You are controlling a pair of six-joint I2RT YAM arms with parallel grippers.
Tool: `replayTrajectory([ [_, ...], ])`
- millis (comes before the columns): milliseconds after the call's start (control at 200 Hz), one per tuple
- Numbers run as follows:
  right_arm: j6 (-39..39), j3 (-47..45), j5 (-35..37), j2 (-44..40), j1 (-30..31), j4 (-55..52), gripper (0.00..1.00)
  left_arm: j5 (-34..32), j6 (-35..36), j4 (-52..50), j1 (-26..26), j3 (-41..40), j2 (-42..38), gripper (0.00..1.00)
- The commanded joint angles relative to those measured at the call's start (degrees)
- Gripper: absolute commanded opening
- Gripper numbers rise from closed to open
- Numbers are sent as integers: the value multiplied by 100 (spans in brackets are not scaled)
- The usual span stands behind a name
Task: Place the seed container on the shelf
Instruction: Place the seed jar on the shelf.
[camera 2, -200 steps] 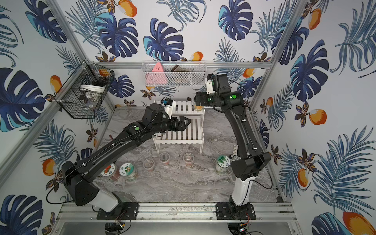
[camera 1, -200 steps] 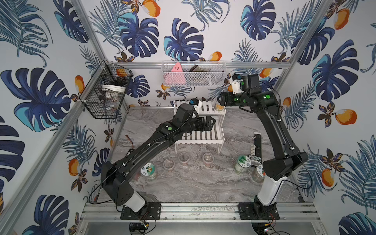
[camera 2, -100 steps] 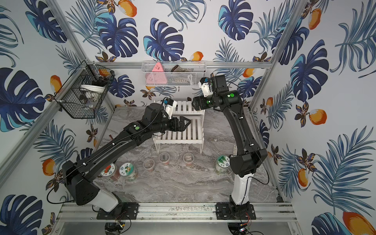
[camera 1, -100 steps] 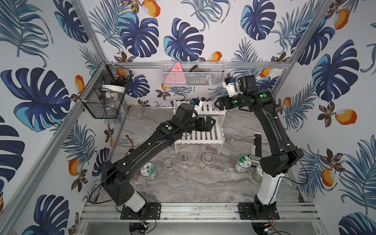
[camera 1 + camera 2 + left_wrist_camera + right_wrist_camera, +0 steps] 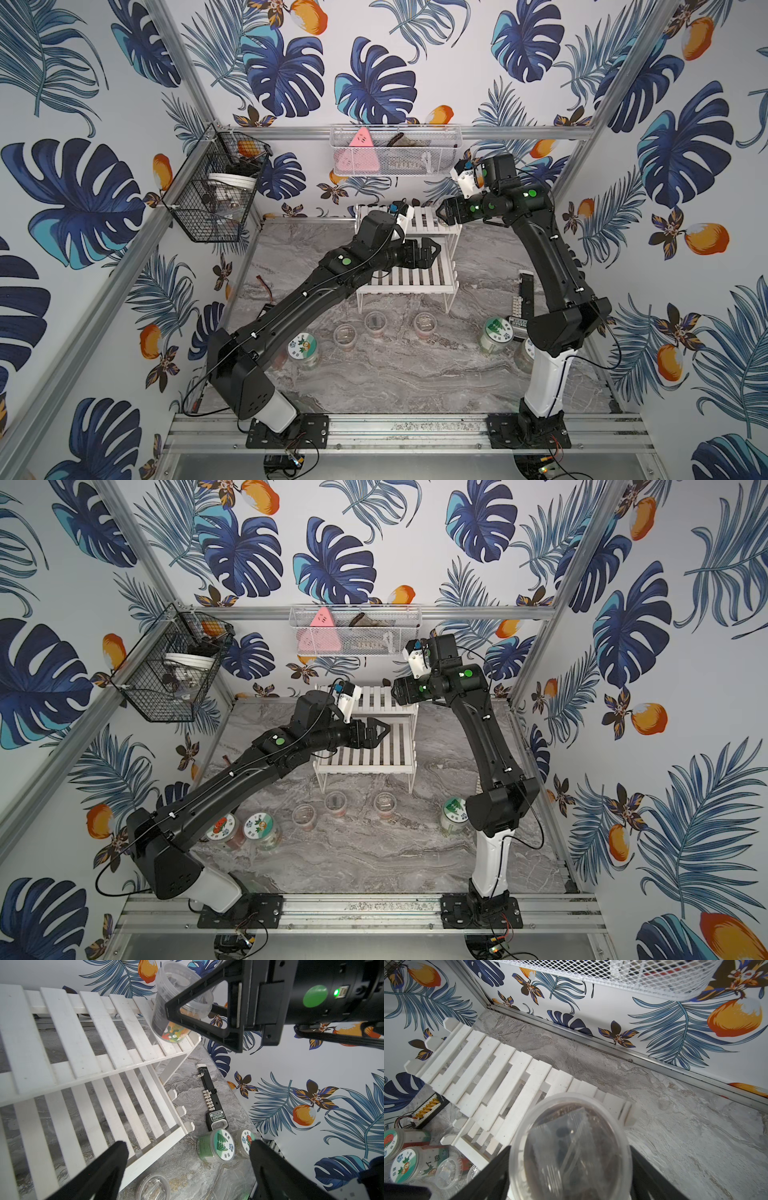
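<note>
- The seed container (image 5: 170, 987), a clear plastic jar, sits between the fingers of the right gripper (image 5: 444, 214) at the end of the shelf (image 5: 68, 1028) nearest the right arm, over the upper tier. In the left wrist view it leans, with its base at the last slats. I cannot tell whether the base touches them.
- The right gripper's jaws are closed on the jar's sides just below the rim, with one black finger on each side in the right wrist view.
- The step in hand looks like the set-down: the jar is at the shelf but not yet released.
- The next move calls for levelling the jar and lowering it until the base lies flat across the slats, not on the end edge. Then the jaws should part and draw back without dragging it.
- The white mesh basket (image 5: 633, 972) hangs just above, so a retreat has little headroom.
- The left gripper (image 5: 434, 255) hovers over the lower tier, jaws wide apart and empty. It is best kept clear.
- Small clear cups (image 5: 376, 322) and a green-lidded jar (image 5: 494, 334) stand on the marble tabletop (image 5: 415, 374) in front.
</note>
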Motion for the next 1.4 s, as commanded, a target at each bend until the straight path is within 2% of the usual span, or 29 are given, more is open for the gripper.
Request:
replayTrajectory([
  [0,91,48,-41,34,4,211,83,-32,-23,210,17,100,-1,99],
  [320,338,-50,117,-22,45,355,74,-160,-52,314,24,151,18,99],
  [480,621,-198,759,-149,278,503,74,-219,-119,294,24,131,3,99],
  [660,1584,-369,1581,-343,419,653,73,-361,-174,205,33,79,-66,99],
  [776,1775,-807,2013,-591,604,975,73,-476,-220,173,67,30,-133,99],
  [1026,1877,-879,1963,-502,764,1037,73,-493,-306,240,112,-80,-215,99],
  [1396,1915,-1102,2407,-475,765,1265,74,-407,-338,284,129,-131,-224,99],
])
